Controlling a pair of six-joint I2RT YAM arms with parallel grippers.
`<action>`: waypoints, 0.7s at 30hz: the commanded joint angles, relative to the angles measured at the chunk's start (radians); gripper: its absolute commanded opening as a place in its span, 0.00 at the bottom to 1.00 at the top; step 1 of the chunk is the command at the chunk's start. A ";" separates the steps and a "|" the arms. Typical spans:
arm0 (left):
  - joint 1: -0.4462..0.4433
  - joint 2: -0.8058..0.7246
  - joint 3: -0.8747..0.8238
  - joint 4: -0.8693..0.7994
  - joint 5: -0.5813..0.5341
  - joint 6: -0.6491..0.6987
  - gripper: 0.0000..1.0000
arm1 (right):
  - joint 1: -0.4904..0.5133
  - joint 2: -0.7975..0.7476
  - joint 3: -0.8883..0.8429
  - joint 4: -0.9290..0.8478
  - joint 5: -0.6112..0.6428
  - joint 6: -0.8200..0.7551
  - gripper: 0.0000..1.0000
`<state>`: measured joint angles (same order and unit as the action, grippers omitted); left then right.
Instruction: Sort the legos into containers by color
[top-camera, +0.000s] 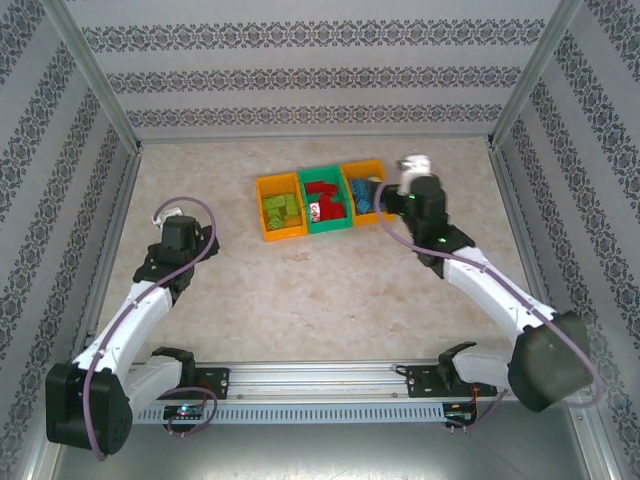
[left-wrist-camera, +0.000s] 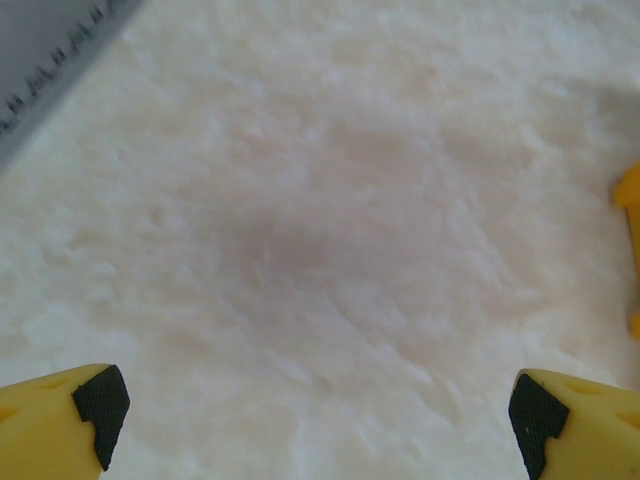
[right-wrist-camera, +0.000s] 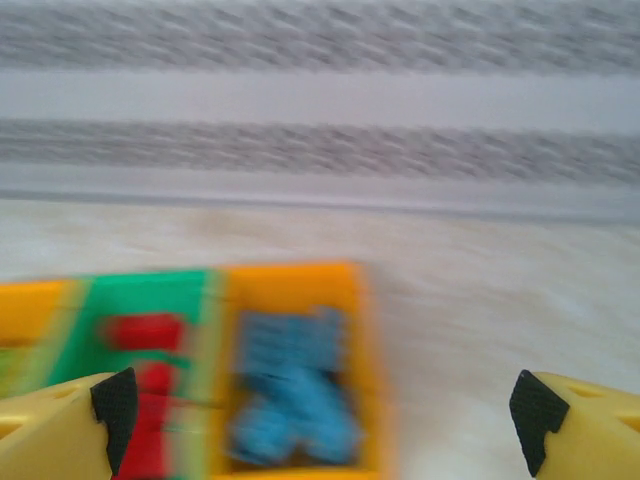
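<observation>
right hand (right-wrist-camera: 325, 415) above blue legos (right-wrist-camera: 290, 385)

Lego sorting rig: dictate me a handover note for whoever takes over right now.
Left gripper: open, empty, over bare table left of the bins.
Right gripper: open, empty, by the right orange bin.
Bins: lime bricks in the left orange bin, red bricks in the green bin, blue bricks in the right orange bin.
Done: every brick visible is binned by colour.
Left: probably only pulling both arms back.

Three containers (top-camera: 322, 170) side by side on table (top-camera: 300, 300), far centre; legos (top-camera: 325, 198) inside each.
</observation>
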<state>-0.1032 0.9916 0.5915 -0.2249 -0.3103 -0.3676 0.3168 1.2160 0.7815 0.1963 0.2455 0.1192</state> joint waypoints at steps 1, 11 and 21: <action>0.013 -0.034 -0.121 0.307 -0.060 0.186 0.99 | -0.134 -0.023 -0.192 0.142 0.047 -0.067 0.98; 0.019 0.159 -0.285 0.805 0.074 0.377 0.99 | -0.239 0.206 -0.392 0.613 -0.033 -0.104 0.98; 0.050 0.446 -0.173 0.944 0.205 0.385 0.99 | -0.297 0.294 -0.396 0.695 -0.218 -0.097 0.98</action>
<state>-0.0765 1.3899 0.3836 0.5781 -0.1715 0.0010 0.0219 1.5059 0.3862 0.8143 0.1043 0.0402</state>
